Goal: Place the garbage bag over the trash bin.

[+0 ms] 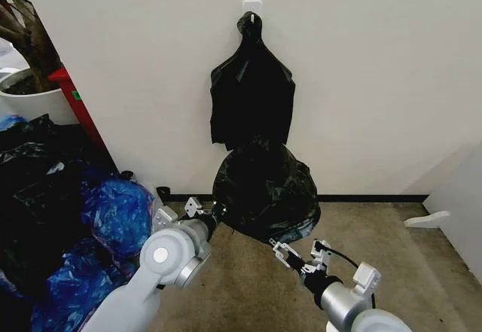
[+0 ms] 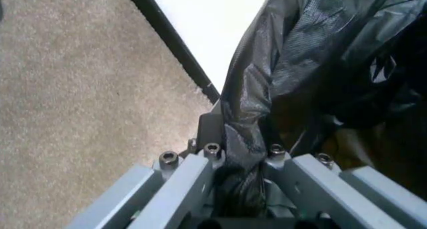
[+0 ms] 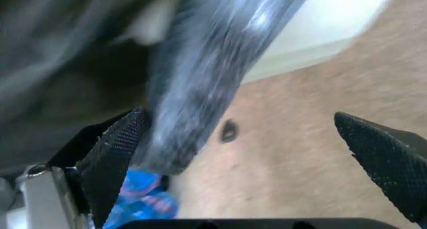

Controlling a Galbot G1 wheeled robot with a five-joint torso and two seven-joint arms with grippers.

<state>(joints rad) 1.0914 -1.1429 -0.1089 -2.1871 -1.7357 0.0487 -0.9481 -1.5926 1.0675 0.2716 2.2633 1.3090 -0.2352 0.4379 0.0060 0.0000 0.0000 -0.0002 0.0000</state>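
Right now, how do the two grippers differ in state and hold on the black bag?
The left gripper is shut on the garbage bag, plastic pinched between its jaws. The right gripper is open, jaws wide apart, the bag against only one finger. Both are beside the bag, well above the floor.

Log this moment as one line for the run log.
left claw: shut on garbage bag edge | right claw: open beside bag | bag: billowy, over trash bin by wall
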